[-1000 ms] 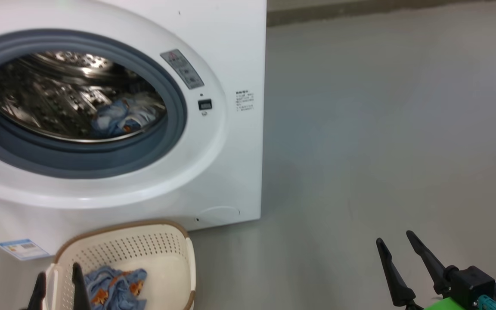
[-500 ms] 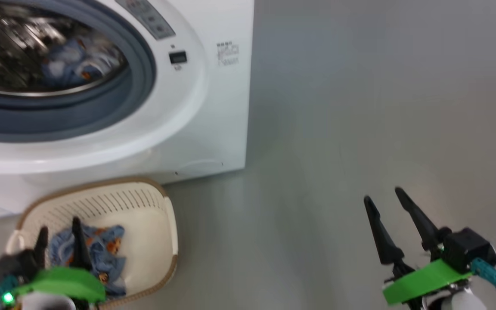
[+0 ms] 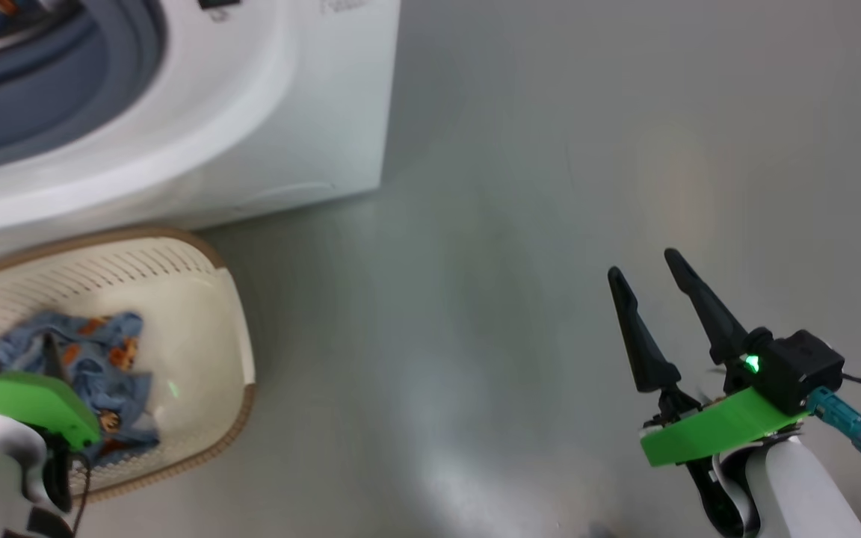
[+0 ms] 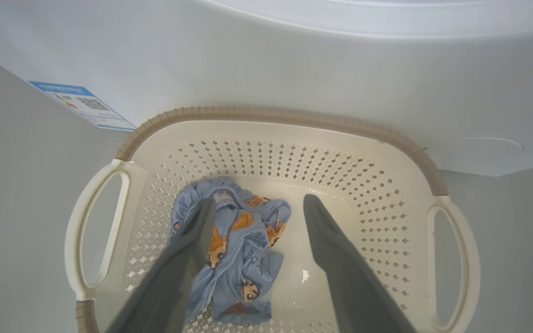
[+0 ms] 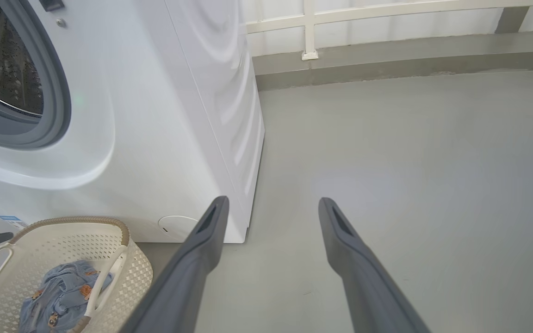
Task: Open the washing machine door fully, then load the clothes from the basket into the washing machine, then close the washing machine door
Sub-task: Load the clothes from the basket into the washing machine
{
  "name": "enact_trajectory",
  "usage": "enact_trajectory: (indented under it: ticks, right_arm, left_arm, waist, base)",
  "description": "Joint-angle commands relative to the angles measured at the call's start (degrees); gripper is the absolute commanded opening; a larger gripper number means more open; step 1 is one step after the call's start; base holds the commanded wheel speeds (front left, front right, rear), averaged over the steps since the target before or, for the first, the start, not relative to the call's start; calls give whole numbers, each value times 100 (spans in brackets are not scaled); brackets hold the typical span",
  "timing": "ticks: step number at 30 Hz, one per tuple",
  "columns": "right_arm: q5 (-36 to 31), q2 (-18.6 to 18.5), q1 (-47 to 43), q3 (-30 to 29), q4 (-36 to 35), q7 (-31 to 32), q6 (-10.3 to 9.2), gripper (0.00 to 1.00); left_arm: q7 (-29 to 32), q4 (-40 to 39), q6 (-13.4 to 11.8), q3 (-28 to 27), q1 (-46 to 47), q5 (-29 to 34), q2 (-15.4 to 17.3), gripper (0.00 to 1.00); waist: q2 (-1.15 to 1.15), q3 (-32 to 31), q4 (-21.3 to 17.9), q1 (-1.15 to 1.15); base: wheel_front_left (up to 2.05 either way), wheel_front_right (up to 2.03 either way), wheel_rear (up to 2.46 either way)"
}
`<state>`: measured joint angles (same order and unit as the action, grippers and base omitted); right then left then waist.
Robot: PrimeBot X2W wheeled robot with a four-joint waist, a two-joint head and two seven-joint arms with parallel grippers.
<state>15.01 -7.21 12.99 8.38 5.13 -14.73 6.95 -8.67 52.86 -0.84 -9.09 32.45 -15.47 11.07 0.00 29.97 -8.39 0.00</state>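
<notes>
Left gripper [image 4: 259, 200], jaws spread wide, over 1 blue printed garment [image 4: 241, 259] in cream basket [image 4: 271, 114], seemingly not touching it, basket just before white washing machine [image 5: 164, 115], right gripper [image 5: 273, 199] jaws parted, empty, above grey floor [image 5: 410, 162]

Smooth grey floor [image 3: 550, 164] carried the white washing machine [image 3: 318, 97] and, just in front of it, the cream perforated basket [image 3: 202, 306].

The right claw [image 3: 642, 263] has dark tapered fingers [image 3: 636, 332], a green bracket [image 3: 714, 430], white forearm [image 3: 797, 486].
</notes>
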Motion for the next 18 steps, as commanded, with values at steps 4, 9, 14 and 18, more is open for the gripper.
enact_trajectory:
  ticks: [4,9,14,18]
  right_arm:
    - [140,26,140,138,-131,-27,54,100]
    - [169,50,254,145,-158,-27,54,100]
    - [202,66,308,151,-166,-27,54,100]
    - [217,73,332,153,-168,-27,54,100]
  left_arm:
    - [344,639,-113,-206,473,-92,398,100]
    - [652,1209,-185,-296,859,-240,519,100]
    - [800,1580,-302,-324,1108,-298,661,100]
    - [880,1723,-367,-352,1233,-348,728,100]
  waist:
    - [0,851,-370,0]
    - [0,1122,-464,0]
    - [0,1304,-533,0]
    - [0,1392,-562,0]
  base:
    - [0,0,0]
    - [0,0,0]
    - [0,0,0]
    - [0,0,0]
